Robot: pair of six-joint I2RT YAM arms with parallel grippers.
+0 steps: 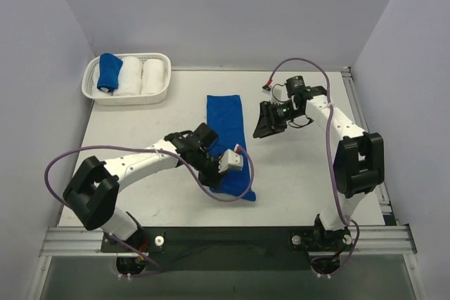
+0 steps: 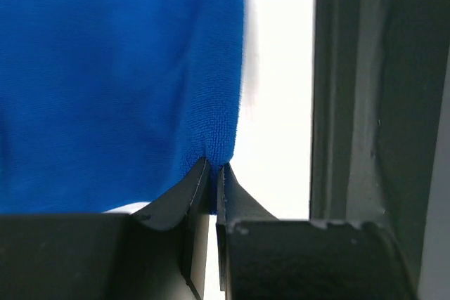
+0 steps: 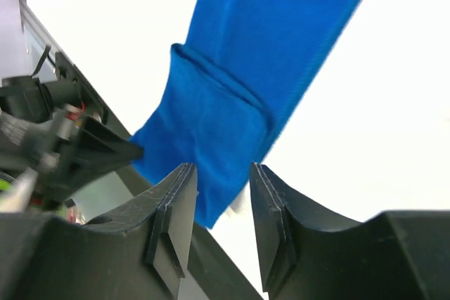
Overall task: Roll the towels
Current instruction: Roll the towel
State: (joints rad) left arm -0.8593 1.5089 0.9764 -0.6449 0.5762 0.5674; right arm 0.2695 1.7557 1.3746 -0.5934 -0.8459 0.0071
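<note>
Left gripper pinches near end of blue towel, cloth caught between its fingers. Towel lies as a long strip mid-table, running toward far edge. Right gripper spread, holding nothing, just right of strip's far end. Basket at far-left corner holds blue roll and two white rolls.

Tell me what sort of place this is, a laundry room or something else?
Most likely a robotics lab test cell, not a laundry: a left arm and a right arm bolted to a metal rail at a white table, plain walls boxing it in, and a basket holding white towel rolls.
</note>
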